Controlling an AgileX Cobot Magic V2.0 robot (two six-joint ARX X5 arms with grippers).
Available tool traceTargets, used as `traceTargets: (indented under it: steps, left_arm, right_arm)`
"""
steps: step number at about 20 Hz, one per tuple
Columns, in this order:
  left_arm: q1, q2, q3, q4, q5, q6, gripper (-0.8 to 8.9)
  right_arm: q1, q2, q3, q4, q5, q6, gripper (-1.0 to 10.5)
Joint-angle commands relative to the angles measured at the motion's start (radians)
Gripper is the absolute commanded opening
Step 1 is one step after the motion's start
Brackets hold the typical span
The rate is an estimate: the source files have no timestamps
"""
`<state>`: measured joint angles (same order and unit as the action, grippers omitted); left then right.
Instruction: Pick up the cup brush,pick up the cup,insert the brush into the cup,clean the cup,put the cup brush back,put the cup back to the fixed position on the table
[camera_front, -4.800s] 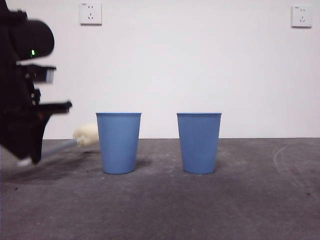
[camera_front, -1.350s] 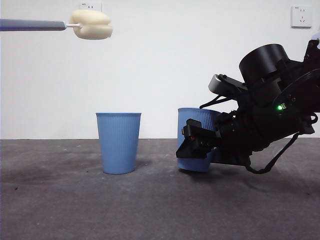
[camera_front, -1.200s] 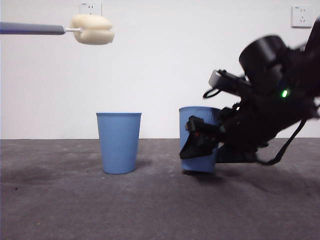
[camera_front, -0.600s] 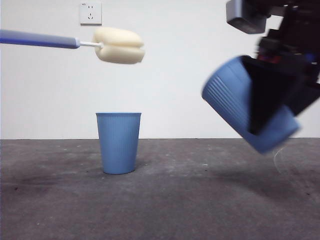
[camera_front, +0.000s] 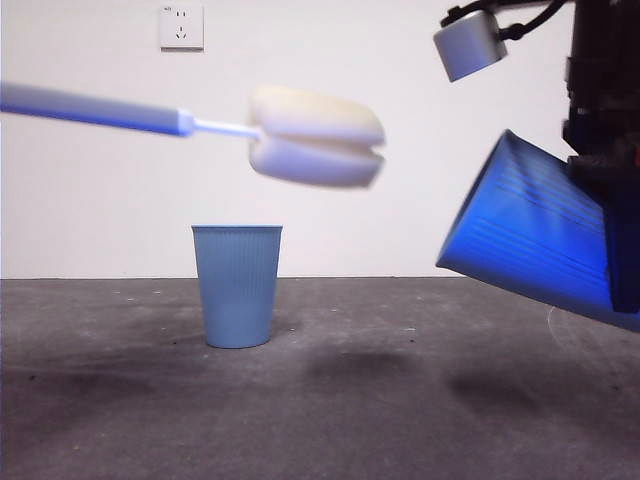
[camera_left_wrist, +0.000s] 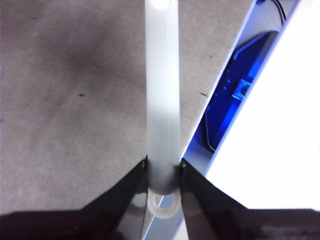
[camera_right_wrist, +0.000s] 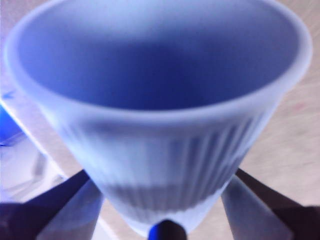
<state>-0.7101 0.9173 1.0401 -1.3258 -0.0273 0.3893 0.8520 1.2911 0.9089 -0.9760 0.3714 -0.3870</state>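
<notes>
Brush and cup both airborne: the left gripper (camera_left_wrist: 163, 172) clamps the cup brush (camera_front: 315, 135) by its handle, the right gripper (camera_right_wrist: 165, 210) grips the cup (camera_front: 530, 240) tipped mouth-first toward the sponge, well apart, so line them up before sliding in.

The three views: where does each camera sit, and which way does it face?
Front view: low, near table height, facing the wall; shows the brush, the tilted cup, a standing cup and a dark arm.
Left wrist view: on the left arm, looking along the brush handle; left pincer clamps it.
Right wrist view: on the right arm, looking into the cup; right pincer grips it.
Shared: the front view shows both held things.
</notes>
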Motion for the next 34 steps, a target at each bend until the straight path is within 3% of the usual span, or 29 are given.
traceTargets:
  steps: [1, 9, 16, 24, 28, 34]
  left_arm:
    - [-0.038, 0.028, 0.000, 0.005, 0.001, 0.012, -0.09]
    - [-0.134, 0.144, 0.000, 0.053, 0.001, 0.003, -0.09]
    - [-0.179, 0.224, 0.000, 0.104, 0.002, -0.004, -0.09]
    - [-0.201, 0.256, 0.000, 0.181, 0.058, -0.032, -0.09]
    - [-0.196, 0.255, 0.000, 0.124, -0.003, -0.042, -0.09]
    - [-0.146, 0.213, 0.000, 0.044, -0.003, -0.053, -0.09]
  right_arm:
    - [0.039, 0.008, 0.005, 0.003, 0.043, -0.011, -0.1]
    - [0.090, 0.019, 0.005, -0.001, 0.136, -0.075, -0.1]
    - [0.204, 0.136, 0.024, 0.021, 0.168, -0.112, -0.1]
    - [0.274, 0.262, 0.146, 0.056, 0.168, -0.111, -0.1]
    - [0.273, 0.262, 0.148, 0.020, 0.169, -0.101, -0.1]
    - [0.272, 0.262, 0.148, -0.042, 0.180, -0.057, -0.1]
